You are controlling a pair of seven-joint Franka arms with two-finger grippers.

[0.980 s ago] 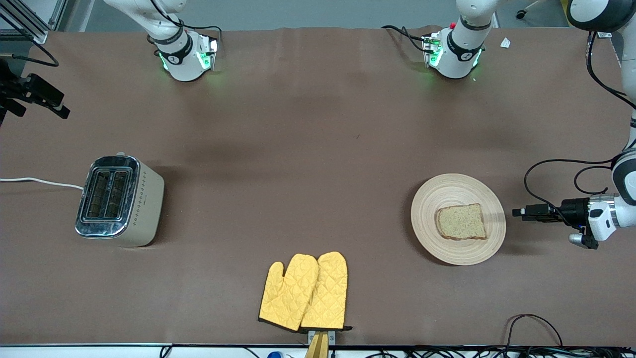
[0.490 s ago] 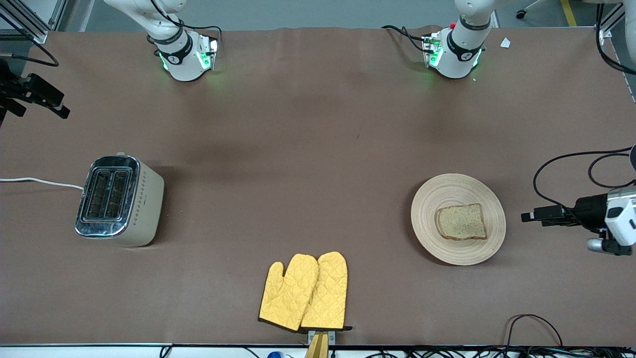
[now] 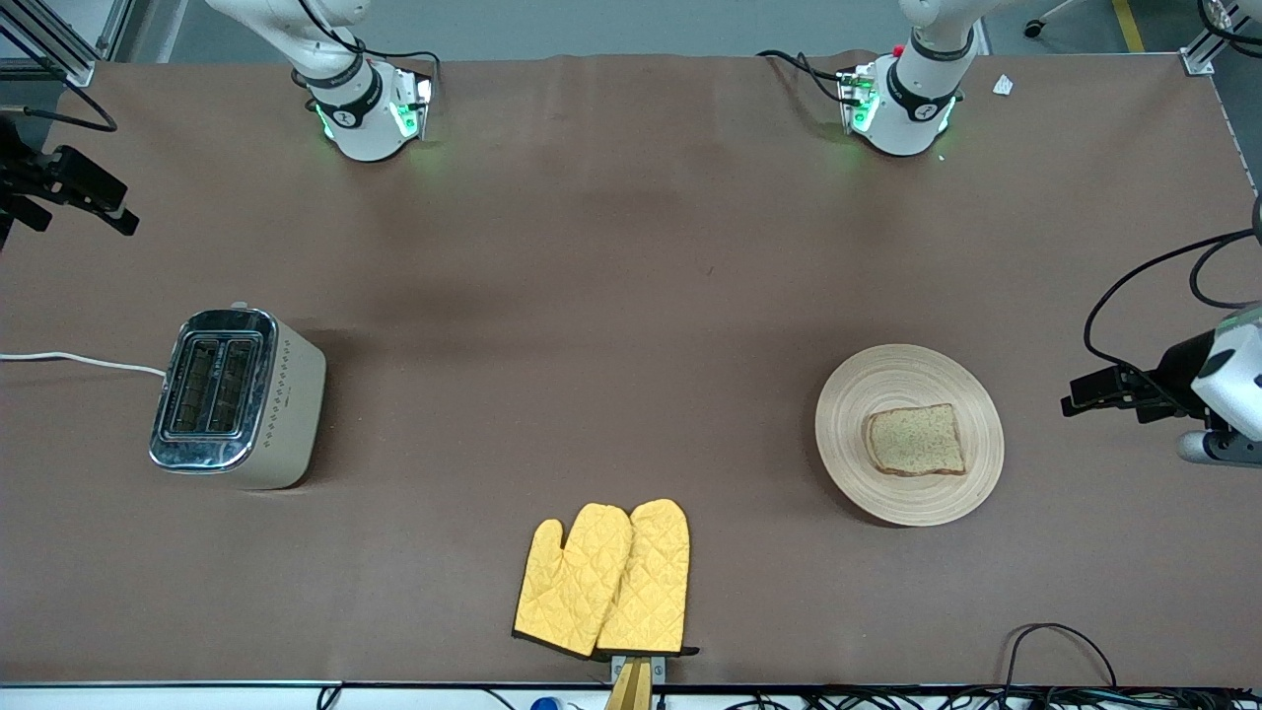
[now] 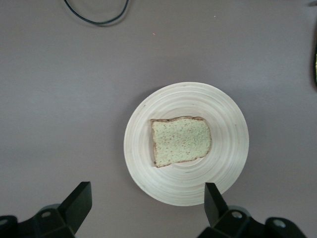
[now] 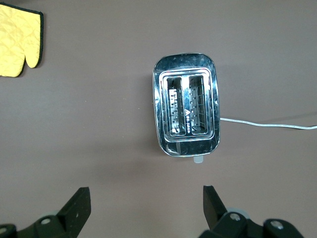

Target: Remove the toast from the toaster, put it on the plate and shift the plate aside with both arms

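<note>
The toast [image 3: 915,440] lies flat on the round beige plate [image 3: 868,394], which sits on the brown table toward the left arm's end. Both also show in the left wrist view, the toast [image 4: 181,141] on the plate [image 4: 228,124]. My left gripper [image 3: 1073,392] is open and empty. It hangs in the air over the table beside the plate, toward the left arm's end; in its own view [image 4: 146,191] the jaws stand wide apart. My right gripper [image 5: 146,196] is open and empty, high over the table beside the toaster.
A chrome and cream toaster [image 3: 237,399] with two empty slots [image 5: 187,111] stands toward the right arm's end, its white cord [image 3: 79,360] running off the table. Two yellow oven mitts [image 3: 603,580] lie near the front edge. A black cable loop [image 3: 1060,646] lies nearer the camera than the plate.
My left gripper has drawn away from the plate toward the left arm's end of the table, still open. The toast, the plate and the right arm have not moved.
</note>
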